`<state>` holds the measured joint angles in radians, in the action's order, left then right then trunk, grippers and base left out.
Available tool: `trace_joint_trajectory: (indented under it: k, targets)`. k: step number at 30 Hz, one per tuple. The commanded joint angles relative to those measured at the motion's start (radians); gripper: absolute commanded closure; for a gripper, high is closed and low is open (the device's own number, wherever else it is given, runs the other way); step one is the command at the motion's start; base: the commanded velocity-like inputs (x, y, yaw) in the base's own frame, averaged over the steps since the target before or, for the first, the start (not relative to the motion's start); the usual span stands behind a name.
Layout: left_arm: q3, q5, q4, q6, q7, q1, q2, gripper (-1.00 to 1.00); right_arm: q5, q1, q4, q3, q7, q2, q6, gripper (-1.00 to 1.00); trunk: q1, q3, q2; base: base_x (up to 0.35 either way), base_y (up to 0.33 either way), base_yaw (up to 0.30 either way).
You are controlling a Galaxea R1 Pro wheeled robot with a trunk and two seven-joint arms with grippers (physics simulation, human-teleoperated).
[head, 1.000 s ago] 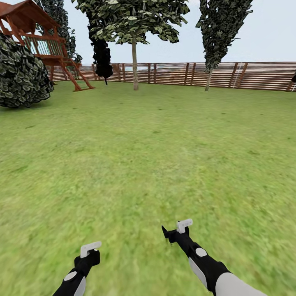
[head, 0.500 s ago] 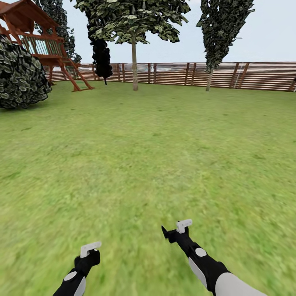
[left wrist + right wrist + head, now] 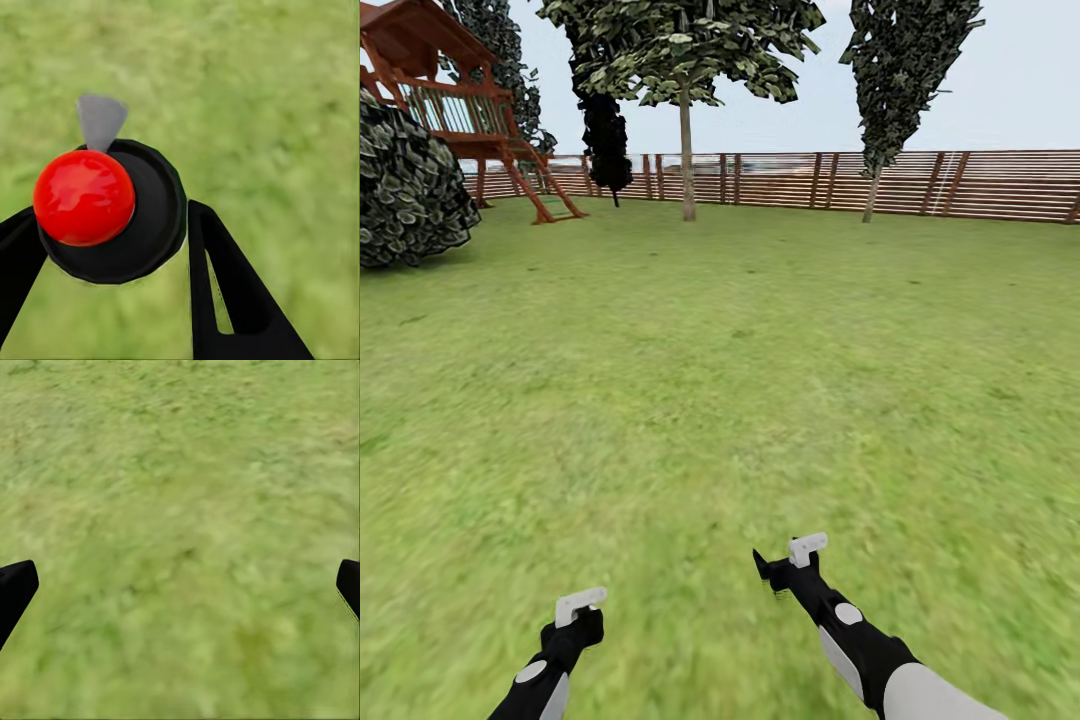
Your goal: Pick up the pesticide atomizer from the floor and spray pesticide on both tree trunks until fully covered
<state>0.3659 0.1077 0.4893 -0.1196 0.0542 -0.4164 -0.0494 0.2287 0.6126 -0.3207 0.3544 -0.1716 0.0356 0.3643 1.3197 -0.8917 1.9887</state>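
Your left gripper point(image 3: 575, 612) is low and near on the left, over the lawn point(image 3: 740, 380). It is clamped on the atomizer point(image 3: 154, 225). In the left wrist view both black fingers point(image 3: 225, 292) press against its round black body, one on each side.

You see the atomizer end-on there. The red cap point(image 3: 82, 196) faces the camera, so its long axis runs roughly along the line of sight, in line with the fingers. A grey wedge point(image 3: 100, 120) sticks out sideways past the rim, over the grass. In the head view you cannot pick the atomizer out from the gripper's black bulk, so its heading in the scene cannot be told.

Your right gripper point(image 3: 785, 562) is near and right of centre, a bit farther out than the left. It is spread wide with nothing in it. In the right wrist view the two finger tips point(image 3: 13, 585) sit at opposite edges with bare grass between them.

The tree point(image 3: 680, 50) is far away, slightly left of centre, just in front of the fence point(image 3: 980, 185). Its pale trunk point(image 3: 686, 160) is upright and its foliage is high. A narrow tree point(image 3: 905, 70) stands far right by the fence. A black conifer point(image 3: 605, 140) is a short way left of the trunk. A play tower point(image 3: 455, 100) and a big bush point(image 3: 410, 190) are at far left. Both grippers are well apart from every tree.
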Motion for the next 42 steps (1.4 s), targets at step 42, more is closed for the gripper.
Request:
trace_joint_trajectory:
  k: [42]
  targets:
    - [0.008,0.010,0.000,-0.003,0.006,-0.001,-0.001,1.00,0.011,0.001,0.002,0.004,-0.004,0.000,0.004,-1.00,0.000,-0.001,0.000,0.340,0.000,0.000]
